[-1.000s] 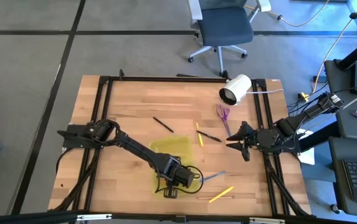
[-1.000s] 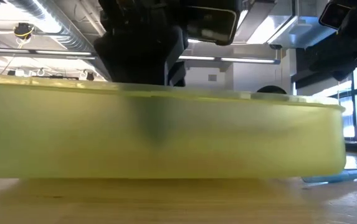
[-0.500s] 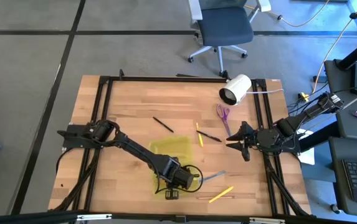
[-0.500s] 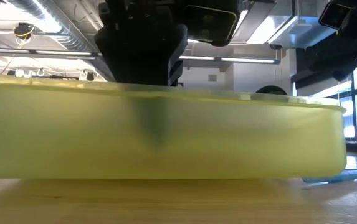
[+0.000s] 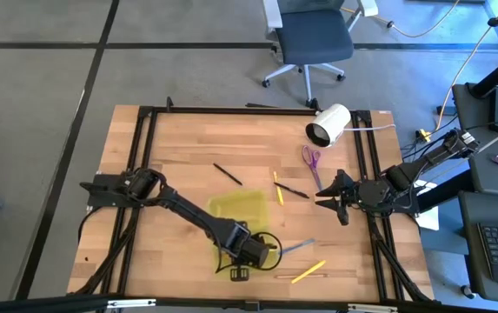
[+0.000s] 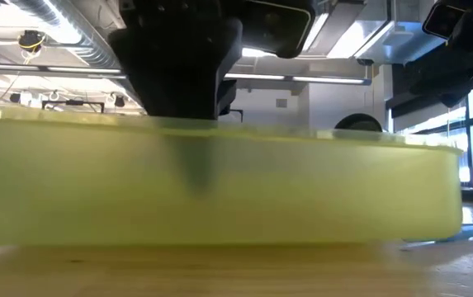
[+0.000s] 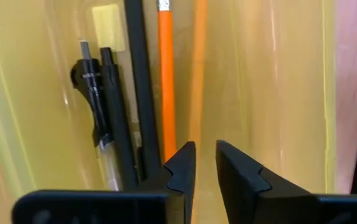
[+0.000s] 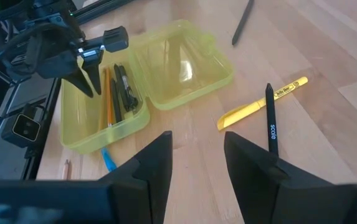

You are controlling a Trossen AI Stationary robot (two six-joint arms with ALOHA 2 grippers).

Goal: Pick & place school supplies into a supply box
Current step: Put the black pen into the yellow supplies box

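Observation:
The yellow-green supply box lies open on the table, its lid toward the far edge and its tray toward the near edge. My left gripper points down into the tray, open by a narrow gap. Below it in the tray lie orange pencils and black pens. The low view shows the box's near wall with the fingers dim behind it. My right gripper waits open near the table's right edge.
On the wood lie a blue pen beside the tray, a yellow marker near the front edge, a black pen, a yellow marker and a black pen, purple scissors and a white cylinder.
My left gripper has shifted a little toward the table's near edge over the tray; in the low view it looms larger and farther left. The right arm has kept still.

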